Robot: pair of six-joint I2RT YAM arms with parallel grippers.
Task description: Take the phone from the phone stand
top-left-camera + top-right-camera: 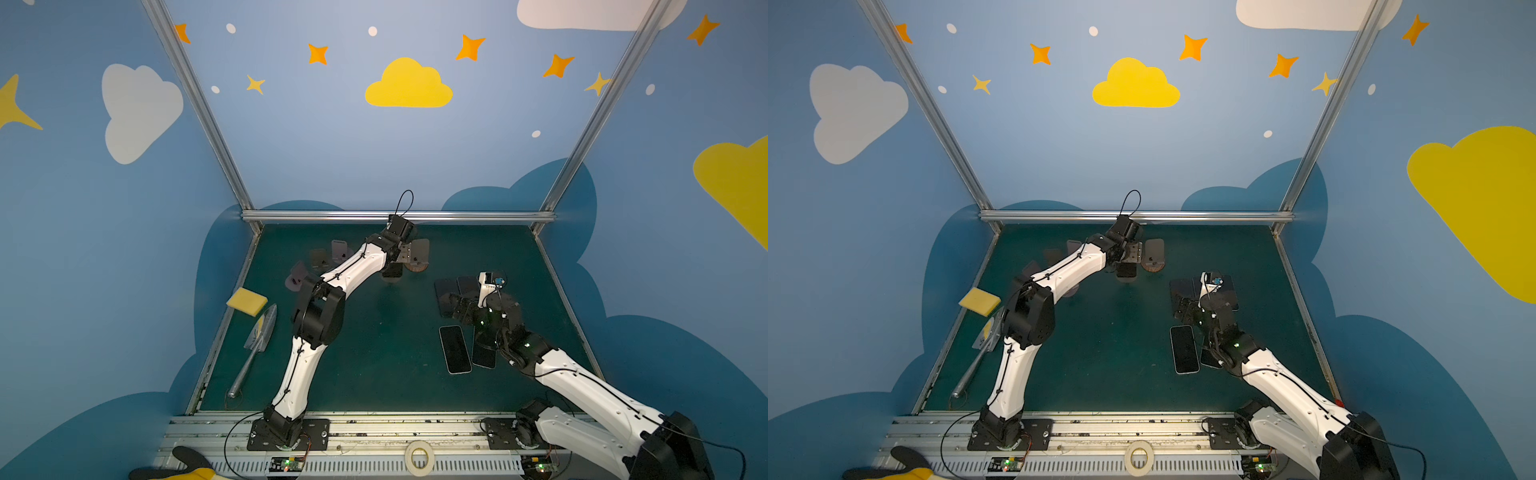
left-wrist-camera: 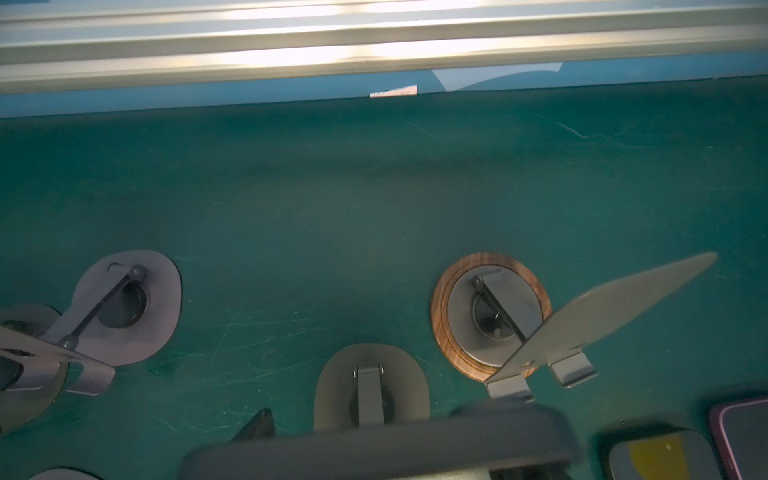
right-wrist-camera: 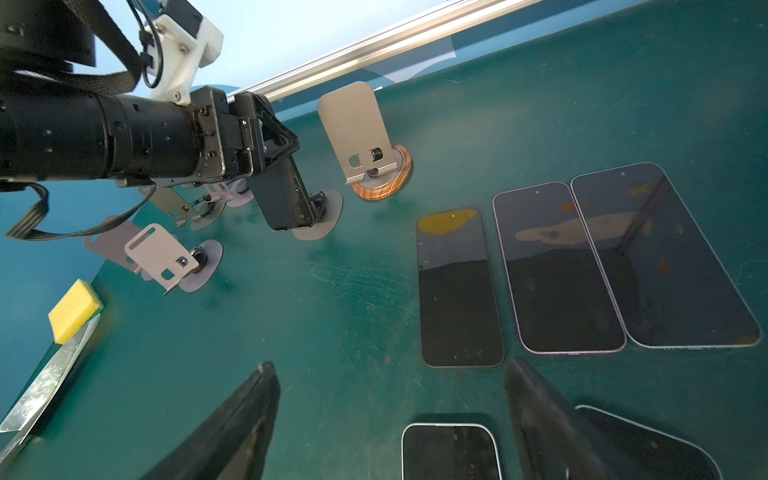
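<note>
At the back middle of the table a dark phone (image 3: pixel 286 199) leans on a phone stand with a grey rounded base (image 3: pixel 322 220) (image 2: pixel 372 386). My left gripper (image 3: pixel 278 166) (image 1: pixel 401 259) reaches down over the phone's upper end, with its jaws on either side of the phone. In the left wrist view the phone's blurred edge (image 2: pixel 374 453) hides all but one fingertip (image 2: pixel 258 424). Whether the jaws press on the phone does not show. My right gripper (image 3: pixel 390 415) (image 1: pixel 455 305) hovers open over the table's right side, holding nothing.
Several phones (image 3: pixel 457 286) (image 3: pixel 557 266) (image 3: pixel 660 253) lie flat on the right. An empty stand with a wooden base (image 3: pixel 382 183) stands right beside the left gripper. Other empty stands (image 3: pixel 160 253) are further left. A yellow sponge (image 1: pixel 246 301) and a trowel (image 1: pixel 257 336) lie at the left edge.
</note>
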